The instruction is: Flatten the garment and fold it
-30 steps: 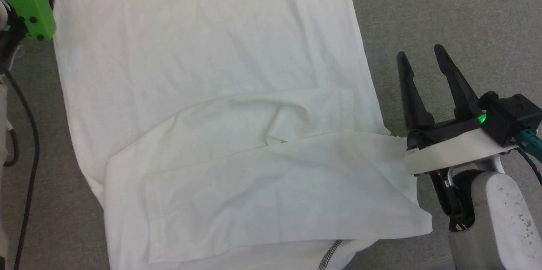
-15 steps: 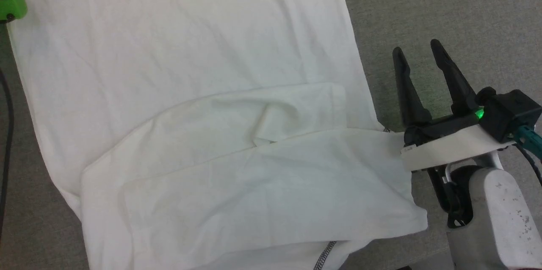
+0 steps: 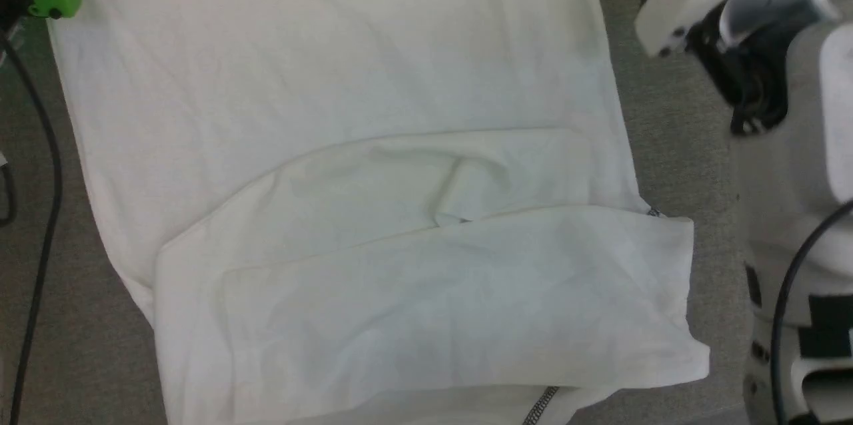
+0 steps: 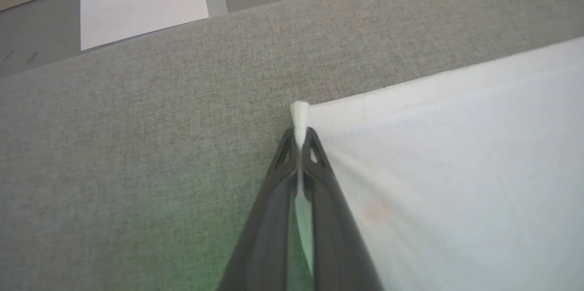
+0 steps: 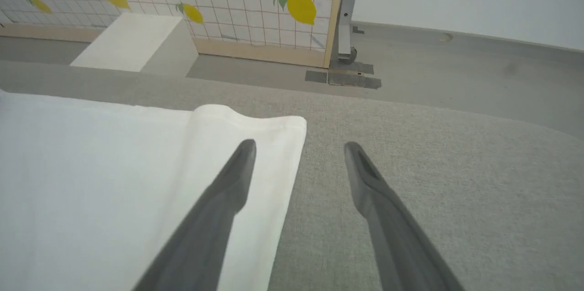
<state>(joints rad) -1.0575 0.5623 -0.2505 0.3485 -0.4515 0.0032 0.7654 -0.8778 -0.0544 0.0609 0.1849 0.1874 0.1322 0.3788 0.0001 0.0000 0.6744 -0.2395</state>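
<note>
The thin white long-sleeved shirt lay spread on the grey fabric-covered surface. In the head view its long axis ran from 12 to 6 o'clock, hem toward 12. The dark zigzag-stitched shoulder seam was at 6, and a sleeve was folded across the body. The left gripper was clamped on one hem corner. The right gripper had its fingers spread wide, holding nothing, over another corner. In the right wrist view a white rectangular box sat on the floor at 11 o'clock, its inside hidden.
</note>
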